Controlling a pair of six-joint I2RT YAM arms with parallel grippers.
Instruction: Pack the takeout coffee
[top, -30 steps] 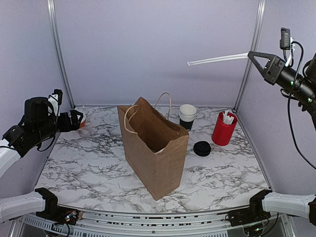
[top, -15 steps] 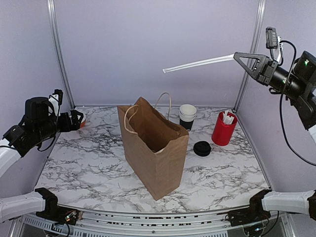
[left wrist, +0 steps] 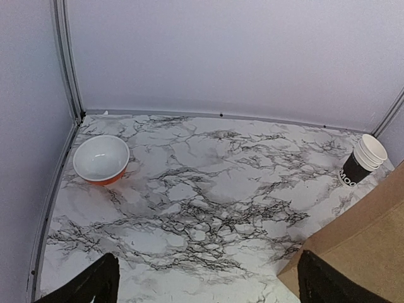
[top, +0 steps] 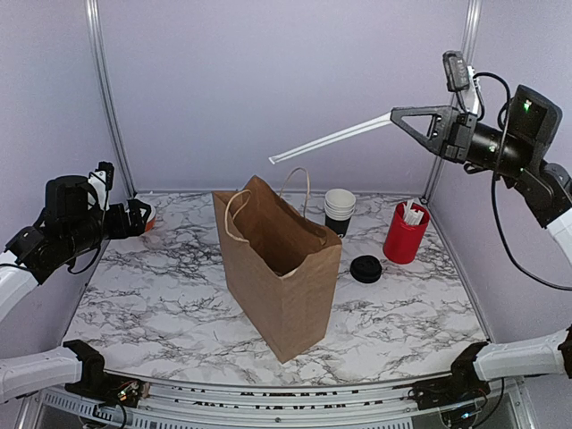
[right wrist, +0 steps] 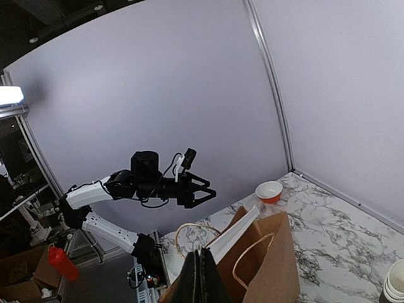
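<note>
Pinching one end of a long white straw in the right gripper, jaws pressed together on it. Held high over the table's right rear, slanting down to the left, with the free end over the top of the brown paper bag in the overhead view and not touching it. Shows from the right wrist as a white strip running away from the closed fingertips toward the bag's mouth.

Spread wide at the left gripper, nothing between the fingers. Hovers at the table's left edge, near an orange bowl with a white inside in the back-left corner.

Standing upright mid-table for the bag, mouth open, handles up. Lying flat on the marble table for the black lid, just right of the bag, between it and the red tub, apart from both. The black cup is at the bottom of the cup stack; bag's inside mostly hidden. Behind the lid, a stack of white-rimmed cups, the bottom one black with white print, close to the bag's right rear corner. White sticks poking out of the red tub.
</note>
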